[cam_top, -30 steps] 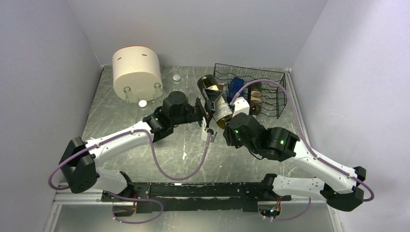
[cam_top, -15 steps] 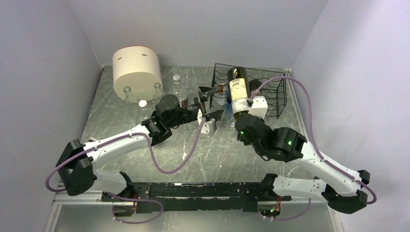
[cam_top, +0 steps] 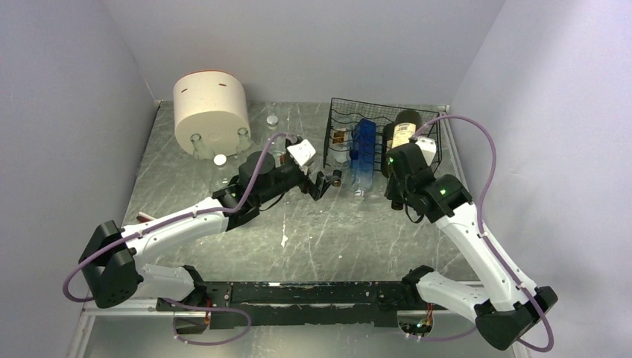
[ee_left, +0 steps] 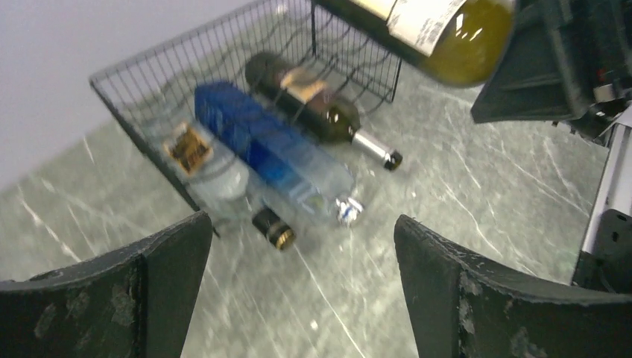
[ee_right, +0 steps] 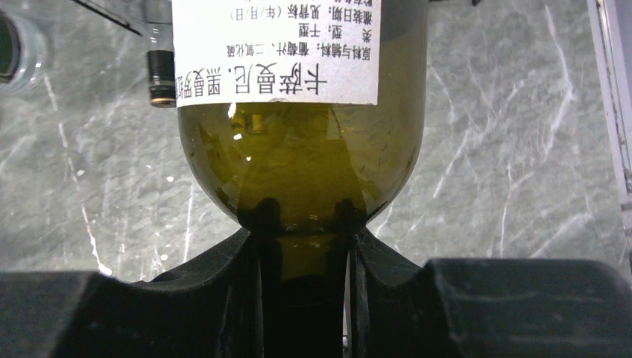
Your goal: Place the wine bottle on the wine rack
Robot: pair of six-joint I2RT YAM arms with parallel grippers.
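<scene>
- Left rear of the table: a cream drum-shaped container stands upright. Two small clear jars stand just in front of it, and a clear bottle with a white cap stands near them.
- Left pincer: positioned just left of the wine rack's front and pointed toward it. The wrist view shows its fingers spread wide with only bare table between them. It holds nothing and touches nothing.
- Wine rack: a black wire box at the right rear of the table. Three bottles lie side by side in its lowest tier, with their necks poking out of the front.
- Those three, seen from the left wrist, are a clear bottle with a gold label, a blue bottle and a dark bottle.
- Wine bottle: olive-green glass with a white label. It is carried at the right end of the rack, above the bottles lying there, with its base pointing away from the arms. Whether it rests on the wire cannot be determined.
- Right pincer: clamped on the neck of the wine bottle. In the wrist view both fingers press against the neck just below the shoulder, with no gap visible.
</scene>
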